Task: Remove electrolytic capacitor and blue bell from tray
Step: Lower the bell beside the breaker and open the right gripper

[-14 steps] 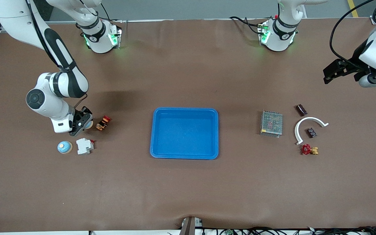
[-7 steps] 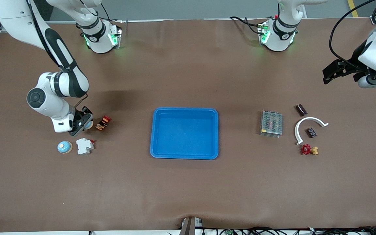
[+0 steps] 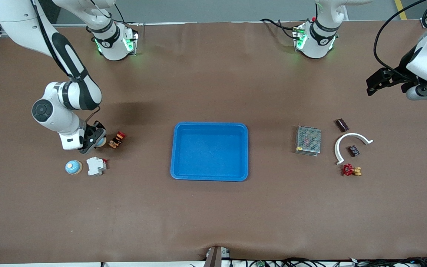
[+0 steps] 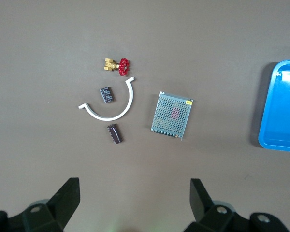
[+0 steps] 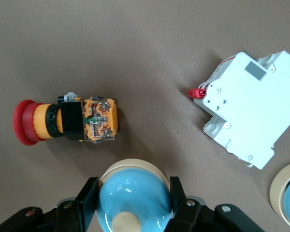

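Right wrist view shows the right tool (image 5: 133, 205) clamped on a blue bell (image 5: 134, 193), low over the counter (image 3: 213, 215), with a red emergency button (image 5: 63, 121) and a white breaker (image 5: 249, 108) just beside it. Over the last second almost nothing shifted; the bell looks ready to be set down. The blue tray (image 3: 209, 126), well apart toward mid-counter, is bare, so removal seems nearly finished. The left tool (image 4: 135, 205) waits wide open and empty above the dark capacitor (image 4: 115, 134). No writing is legible.
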### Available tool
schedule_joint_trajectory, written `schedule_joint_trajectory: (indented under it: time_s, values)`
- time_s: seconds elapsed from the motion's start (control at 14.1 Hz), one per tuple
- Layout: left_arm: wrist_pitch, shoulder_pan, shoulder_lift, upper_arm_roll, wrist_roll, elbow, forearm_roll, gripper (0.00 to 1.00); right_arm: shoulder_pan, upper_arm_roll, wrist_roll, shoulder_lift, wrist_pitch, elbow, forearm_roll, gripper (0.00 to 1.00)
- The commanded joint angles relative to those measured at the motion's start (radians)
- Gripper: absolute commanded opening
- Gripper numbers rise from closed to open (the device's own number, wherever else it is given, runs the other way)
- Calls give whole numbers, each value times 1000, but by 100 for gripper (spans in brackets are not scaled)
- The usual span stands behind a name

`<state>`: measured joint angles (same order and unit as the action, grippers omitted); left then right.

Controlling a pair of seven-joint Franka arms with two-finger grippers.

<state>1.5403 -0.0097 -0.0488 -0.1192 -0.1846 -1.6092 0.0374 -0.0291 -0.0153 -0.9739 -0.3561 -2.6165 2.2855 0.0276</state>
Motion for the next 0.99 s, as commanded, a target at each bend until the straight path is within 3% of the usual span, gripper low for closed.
schedule_joint_trajectory:
  time_s: [0.0, 0.07, 0.14, 0.28, 0.57, 0.64, 0.78, 0.92]
  values:
    - [-3, 4, -8, -2, 19, -6, -19, 100, -21, -15, -11, 6, -20, 20, -9, 37]
    - [-3, 4, -8, -2, 19, -6, -19, 100, -22, -15, -11, 6, -20, 20, -8, 40]
    - [-3, 4, -8, -2, 19, -6, -19, 100, -18, -15, -11, 8, -19, 19, -8, 54]
    - [-5, 4, -8, -2, 20, -6, -19, 100, -14, -14, -11, 17, -8, 9, -8, 100]
    - [-5, 4, -6, -2, 20, -8, -19, 100, -15, -15, 1, 28, 10, -15, -8, 100]
    - [-5, 4, -6, -2, 20, -8, -19, 100, -14, -18, 4, 38, 69, -43, -6, 100]
    - [-5, 4, -6, -2, 20, -6, -19, 100, -11, -20, 18, 62, 335, -200, 15, 100]
    - [-5, 4, -6, -2, 19, -6, -19, 100, 11, -20, 122, 56, 673, -447, 21, 100]
